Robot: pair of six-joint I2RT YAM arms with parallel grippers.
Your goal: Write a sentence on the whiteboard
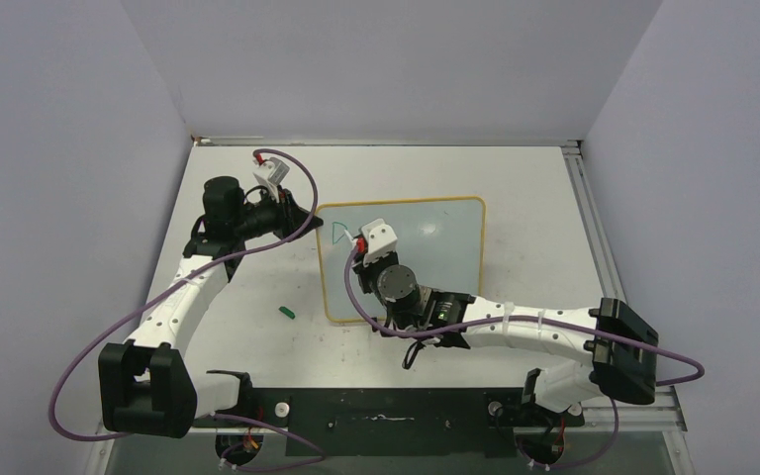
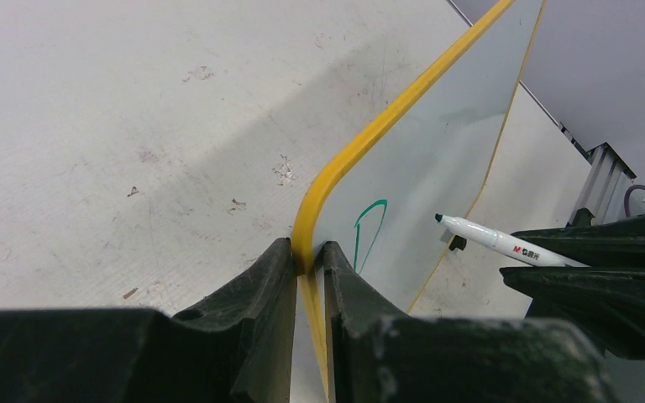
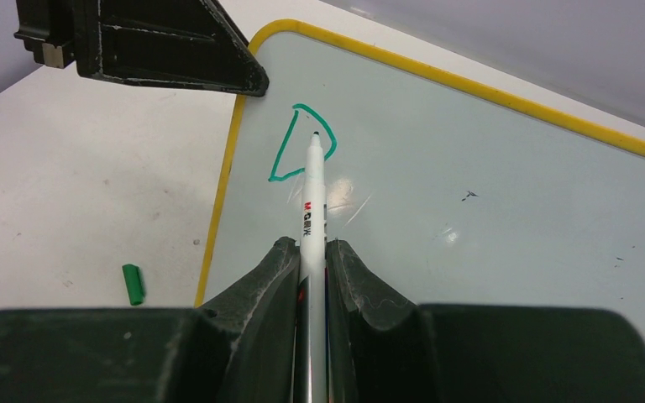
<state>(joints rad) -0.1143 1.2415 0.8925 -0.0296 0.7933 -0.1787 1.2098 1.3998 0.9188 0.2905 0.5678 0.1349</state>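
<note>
**Whiteboard (image 1: pixel 435 237) clamped, 1 green letter on it**

Board: white, rounded corners, thin yellow frame, at the middle of the counter (image 1: pixel 534 218). A few dark specks on its face. The sentence (image 3: pixel 298 143) amounts to 1 green D-shaped outline near the board's far-left corner.

Left hand (image 2: pixel 306 252) is clenched on the board's yellow edge at that corner. Right hand (image 3: pixel 312 252) is grasping a white marker (image 3: pixel 311 193), tip at the D's right curve; cannot tell if it touches.

Green cap (image 1: pixel 287 312) lies on the counter, just left of the board. Counter is off-white and scuffed. Pale grey walls (image 1: pixel 386 59) on 3 sides.
</note>
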